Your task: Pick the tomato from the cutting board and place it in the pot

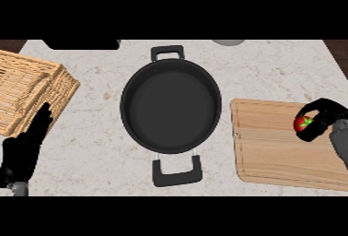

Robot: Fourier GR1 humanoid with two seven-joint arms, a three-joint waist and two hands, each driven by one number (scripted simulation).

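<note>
Right hand (319,120), curled round the tomato (303,122) over the cutting board (272,147), should lift clear before crossing to the pot (170,103).

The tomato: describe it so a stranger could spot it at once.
Start at the cutting board on the counter's right side, beside the black pot. At the board's right edge, the right hand curls round the tomato. It is the only red thing, small and round with a green stem.

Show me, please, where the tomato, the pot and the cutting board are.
tomato (302,122): head view, its red skin showing between the right robot hand's fingers.
pot (170,108): head view, its bare dark floor.
cutting board (272,147): head view, bare wood left of the robot hand.
</note>
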